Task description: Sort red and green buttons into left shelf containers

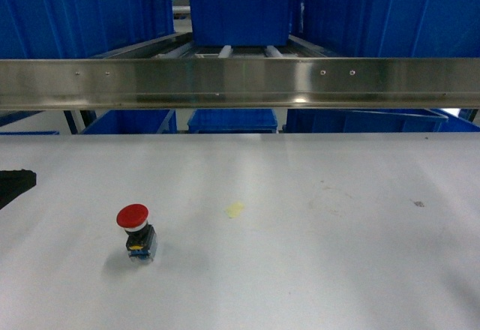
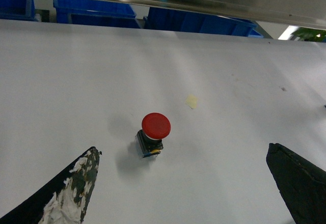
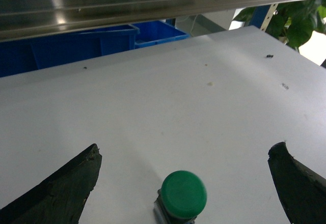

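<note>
The red button [image 1: 135,229] is standing upright on the white table [image 1: 315,255], toward its left front, with bare surface all round it. The green button [image 3: 182,196] is also sitting on the table, showing only in the right wrist view, at the bottom edge between the right gripper's fingers.

Both grippers are spread wide and grasping nothing. The left gripper [image 2: 186,186] is hovering short of the red button, which is lying a little ahead of its fingertips. The right gripper [image 3: 186,183] is hovering well above the green button without touching it.

Judging by this, the picking step is only beginning; neither button is yet lifted. The next move calls for each gripper to descend and pinch the black body beneath the cap, since the rounded caps would probably slip.

A steel rail [image 1: 240,82] is running across just beyond the table's far edge, with blue bins [image 1: 71,15] above and behind it on the shelf. Any carry to the left bins will need to rise over that rail. The table itself is offering wide open room for approach.
</note>
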Motion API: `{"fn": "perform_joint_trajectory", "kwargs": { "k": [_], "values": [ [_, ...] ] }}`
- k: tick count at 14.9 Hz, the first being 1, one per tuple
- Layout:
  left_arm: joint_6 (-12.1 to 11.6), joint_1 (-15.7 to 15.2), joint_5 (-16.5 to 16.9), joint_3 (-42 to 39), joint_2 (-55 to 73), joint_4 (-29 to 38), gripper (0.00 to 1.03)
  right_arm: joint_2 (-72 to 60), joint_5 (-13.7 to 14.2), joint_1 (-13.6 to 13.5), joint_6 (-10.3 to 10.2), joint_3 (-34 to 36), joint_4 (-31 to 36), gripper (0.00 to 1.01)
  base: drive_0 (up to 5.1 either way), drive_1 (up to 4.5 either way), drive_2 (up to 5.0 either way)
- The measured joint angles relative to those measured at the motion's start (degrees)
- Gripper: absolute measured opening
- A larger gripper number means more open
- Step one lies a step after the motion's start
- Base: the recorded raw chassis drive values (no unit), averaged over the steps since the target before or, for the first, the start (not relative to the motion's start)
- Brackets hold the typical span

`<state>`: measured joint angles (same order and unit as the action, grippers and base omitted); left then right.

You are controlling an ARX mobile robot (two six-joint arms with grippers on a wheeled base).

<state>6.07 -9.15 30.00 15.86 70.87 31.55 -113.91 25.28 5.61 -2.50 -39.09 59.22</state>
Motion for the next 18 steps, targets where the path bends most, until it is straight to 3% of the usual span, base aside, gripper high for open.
{"fn": "perform_joint_trajectory", "kwargs": {
  "k": [6,8,12,15,18],
  "values": [
    [0.00,0.00,0.00,0.00,0.02,0.02,0.98,-1.05,-0.94,0.00,-1.25,-0.68,-0.83,0.98,0.0,0.00,0.0],
    [0.00,0.00,0.00,0.00,0.00,0.02,0.98,-6.80,2.58,-0.20,-1.09,-5.81,-0.04,0.98,0.0,0.00,0.0],
    [0.00,0.00,-0.02,0.00,0.00,0.02,0.98,-13.55,5.18,2.99,-0.39,-13.66,-1.25,0.98,0.0,0.00,0.0],
    [0.00,0.00,0.00,0.00,0.00,0.00,0.98,-16.17,4.68,5.73,-2.25,-15.80,-3.30,0.98,0.0,0.00,0.0],
    [0.00,0.00,-0.02,0.00,0.00,0.02,0.98,-18.03,1.81,5.90,-4.42,-15.82,-3.21,0.98,0.0,0.00,0.0]
  ]
}}
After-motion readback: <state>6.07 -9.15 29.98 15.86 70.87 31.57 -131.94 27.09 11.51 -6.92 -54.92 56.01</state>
